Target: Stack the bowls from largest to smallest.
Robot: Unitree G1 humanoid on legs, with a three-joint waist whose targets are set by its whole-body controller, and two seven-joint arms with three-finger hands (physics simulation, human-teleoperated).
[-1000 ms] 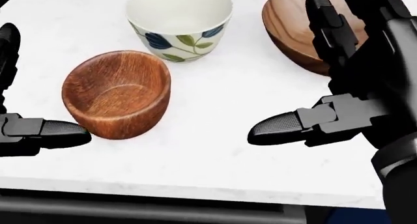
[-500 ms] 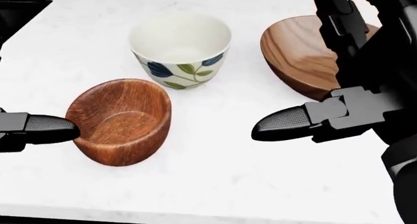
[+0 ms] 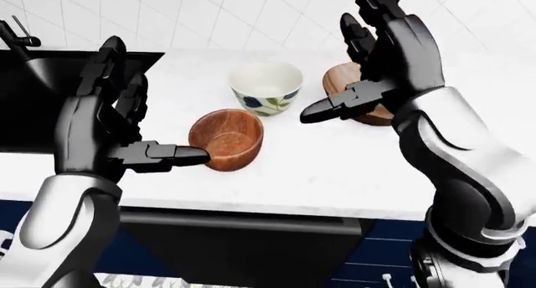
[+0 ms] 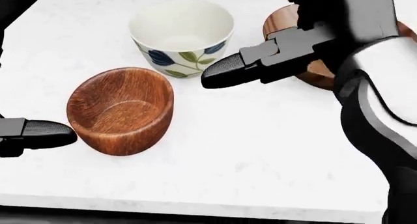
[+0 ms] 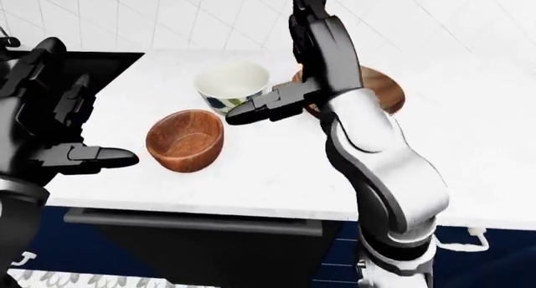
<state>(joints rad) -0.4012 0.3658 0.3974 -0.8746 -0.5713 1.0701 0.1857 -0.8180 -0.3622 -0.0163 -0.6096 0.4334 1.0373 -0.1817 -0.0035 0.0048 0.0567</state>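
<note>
Three bowls stand apart on the white counter [image 4: 260,150]. A small reddish wooden bowl [image 4: 120,109] is lower left in the head view. A white bowl with blue and green leaves [image 4: 181,36] is above it. A larger brown wooden bowl [image 5: 381,90] is at the right, partly hidden by my right hand. My left hand [image 3: 142,112] is open, and its thumb [image 4: 39,133] lies just left of the small wooden bowl. My right hand [image 3: 339,65] is open and raised over the brown bowl, and its thumb [image 4: 225,72] points towards the white bowl. Neither hand holds anything.
A black sink or stove [image 3: 33,93] is set into the counter at the left, with a tap at the far left. A white tiled wall [image 3: 226,18] rises behind the bowls. The counter's near edge [image 3: 276,209] has dark cabinets below it.
My right hand has moved up and to the left; its thumb now reaches beside the white bowl. The view has shifted a little. My left thumb stays beside the small wooden bowl.
</note>
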